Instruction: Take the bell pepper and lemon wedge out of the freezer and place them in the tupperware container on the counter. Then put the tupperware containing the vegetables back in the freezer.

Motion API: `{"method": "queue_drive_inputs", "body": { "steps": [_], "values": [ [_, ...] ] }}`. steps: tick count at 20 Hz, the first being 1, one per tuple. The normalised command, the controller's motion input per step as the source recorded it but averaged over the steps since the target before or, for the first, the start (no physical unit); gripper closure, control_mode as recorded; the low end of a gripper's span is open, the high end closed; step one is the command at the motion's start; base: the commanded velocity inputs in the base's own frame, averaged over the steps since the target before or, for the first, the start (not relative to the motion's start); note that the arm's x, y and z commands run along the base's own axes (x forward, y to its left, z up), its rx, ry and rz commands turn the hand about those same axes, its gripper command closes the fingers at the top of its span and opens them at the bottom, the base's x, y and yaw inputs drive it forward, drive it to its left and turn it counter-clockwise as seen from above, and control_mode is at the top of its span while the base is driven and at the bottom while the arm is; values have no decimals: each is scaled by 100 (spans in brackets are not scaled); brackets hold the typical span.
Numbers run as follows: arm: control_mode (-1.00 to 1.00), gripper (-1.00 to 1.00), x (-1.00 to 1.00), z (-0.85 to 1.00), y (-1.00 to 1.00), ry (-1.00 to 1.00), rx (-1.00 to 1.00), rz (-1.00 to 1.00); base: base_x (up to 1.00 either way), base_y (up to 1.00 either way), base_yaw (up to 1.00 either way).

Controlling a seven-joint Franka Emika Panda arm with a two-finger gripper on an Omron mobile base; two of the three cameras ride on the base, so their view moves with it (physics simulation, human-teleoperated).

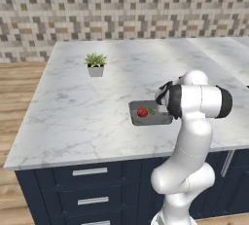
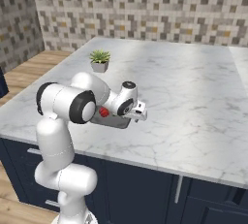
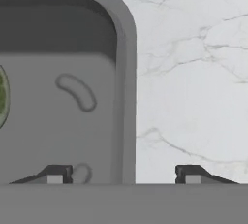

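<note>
The dark grey tupperware container (image 1: 146,121) sits on the white marble counter (image 1: 87,107) near its front edge. Inside it lie the red bell pepper (image 1: 142,112) and, just to its right, the small green lemon wedge (image 1: 151,111). My gripper (image 3: 123,175) hangs low over the container's right end, open, with one fingertip (image 3: 54,174) inside and the other outside on the marble, the rim (image 3: 125,97) between them. The green wedge (image 3: 2,97) peeks in at the left edge of the hand view. From the right base view the hand (image 2: 135,116) covers the container's (image 2: 114,121) right end beside the pepper (image 2: 103,112). The freezer is out of view.
A small potted plant (image 1: 96,64) stands further back on the counter, left of the container. Navy drawers with silver handles (image 1: 90,172) run below the front edge. A tiled wall closes off the back. Bare marble (image 2: 193,97) spreads to the right of the container.
</note>
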Motion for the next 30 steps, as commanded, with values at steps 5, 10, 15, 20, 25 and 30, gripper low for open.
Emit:
{"method": "queue_drive_inputs", "body": {
  "steps": [5, 10, 15, 20, 25, 30],
  "values": [
    [-100, 100, 0, -13, 11, 0, 0, 0, 0, 0, 0],
    [-100, 100, 0, -21, 19, 0, 0, 0, 0, 0, 0],
    [-100, 100, -14, 13, 16, -4, 0, 0, 0, 0, 0],
    [-100, 100, -30, 95, 13, -11, 0, 0, 0, 0, 0],
    [-100, 100, -29, 100, 18, -2, 2, 0, 0, 0, 0],
    [-100, 100, -46, 100, 31, 0, 5, 0, 0, 0, 0]
  ]
}}
